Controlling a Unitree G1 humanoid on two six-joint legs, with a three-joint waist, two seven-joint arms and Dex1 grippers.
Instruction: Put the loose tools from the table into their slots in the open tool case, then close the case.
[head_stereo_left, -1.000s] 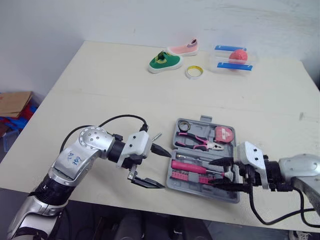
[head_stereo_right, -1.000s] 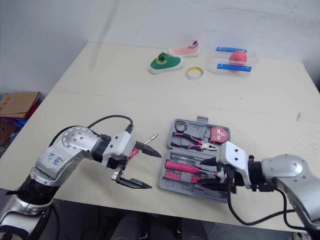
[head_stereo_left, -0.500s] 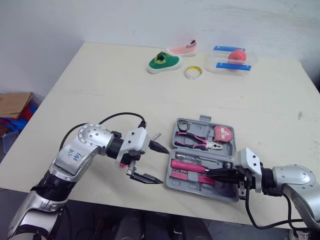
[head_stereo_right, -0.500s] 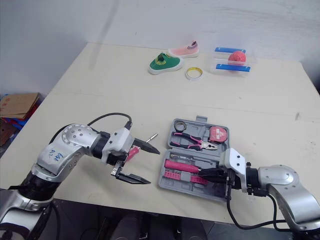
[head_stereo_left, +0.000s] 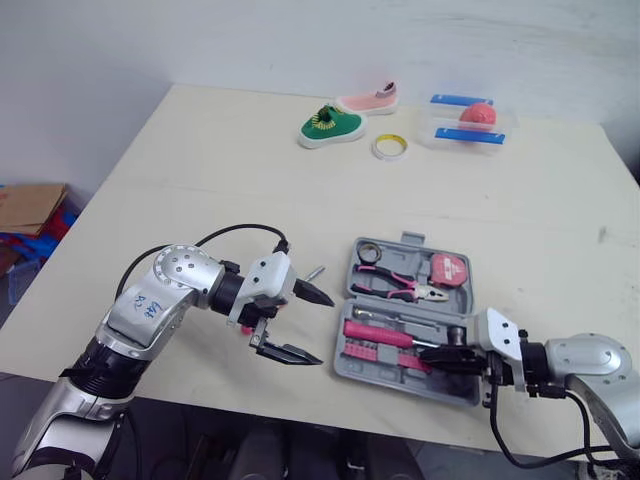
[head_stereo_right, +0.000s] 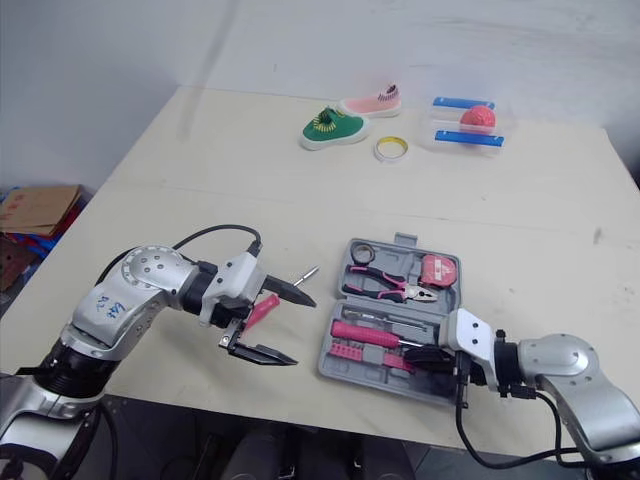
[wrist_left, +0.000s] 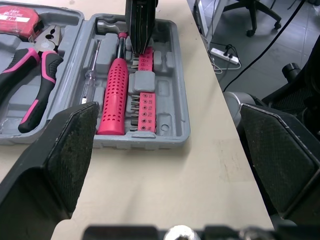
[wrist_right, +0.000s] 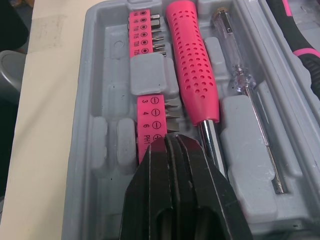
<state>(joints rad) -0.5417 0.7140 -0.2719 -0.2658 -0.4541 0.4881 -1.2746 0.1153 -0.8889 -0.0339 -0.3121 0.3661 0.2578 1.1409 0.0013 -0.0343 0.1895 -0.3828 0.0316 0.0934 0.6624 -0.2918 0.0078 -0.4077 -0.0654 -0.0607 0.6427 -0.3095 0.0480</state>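
The grey tool case (head_stereo_left: 352, 360) lies open and flat near the table's front edge. Its far half holds pink pliers (head_stereo_left: 398, 286) and a tape measure (head_stereo_left: 449, 269). Its near half holds a pink-handled hammer (wrist_right: 192, 65) and pink bit strips (wrist_right: 145, 27). My right gripper (head_stereo_left: 440, 357) is shut with nothing in it, its tip low over the near half beside the bits. My left gripper (head_stereo_right: 290, 330) is open just left of the case. A loose screwdriver lies by it on the table, pink handle (head_stereo_right: 258, 312) beneath the gripper and metal tip (head_stereo_left: 315, 272) pointing at the case.
At the far side of the table are a green shoe (head_stereo_left: 330, 126), a pink shoe (head_stereo_left: 365, 98), a roll of tape (head_stereo_left: 387, 146) and a clear box (head_stereo_left: 470, 122) with a red ball inside. The case's near rim is close to the table edge.
My right gripper's fingers have gone from open to shut, and it has drawn back toward the case's front right. The left gripper stays open and has hardly moved.
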